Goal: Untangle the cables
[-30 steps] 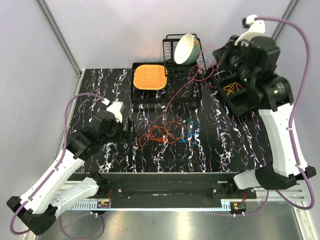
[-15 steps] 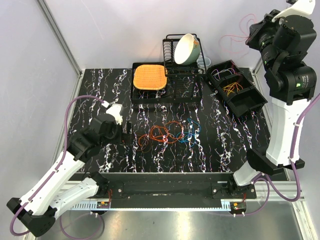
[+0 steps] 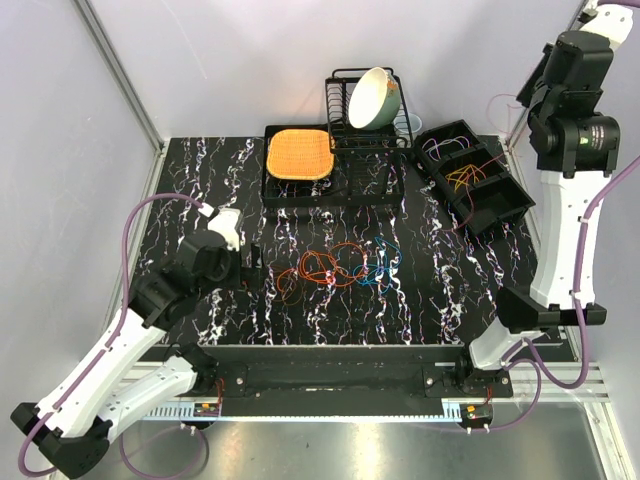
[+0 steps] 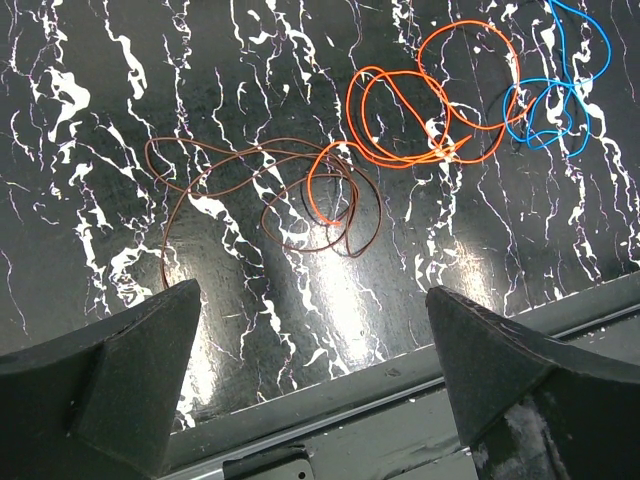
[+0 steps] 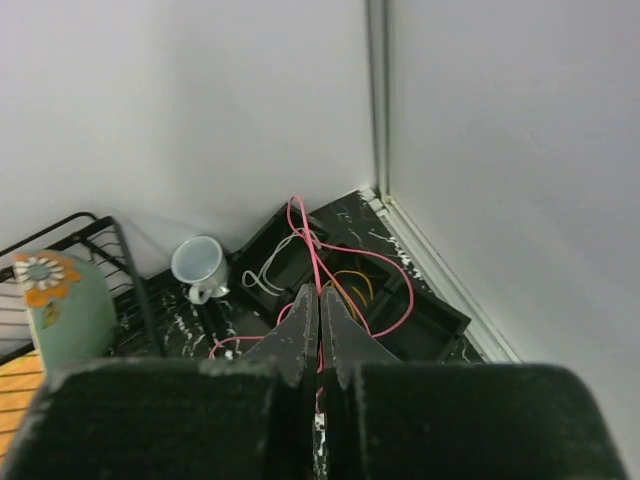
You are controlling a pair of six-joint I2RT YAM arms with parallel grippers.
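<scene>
Left wrist view, nearest: the left gripper (image 4: 310,300) stands fully released, low over the marbled table (image 4: 90,120). A brown cable (image 4: 240,185) lies just ahead between its fingers. An orange cable (image 4: 430,110) and a blue cable (image 4: 555,95) are looped together beyond (the brown strand barely reads from overhead). Top view: left arm (image 3: 130,330) bent low, reaching toward centre; right arm (image 3: 565,230) upright, wrist high over the far right corner. The right wrist view shows the right gripper (image 5: 320,305) clenched on a pink cable (image 5: 317,262), which trails down to the black divided tray (image 5: 440,320)
</scene>
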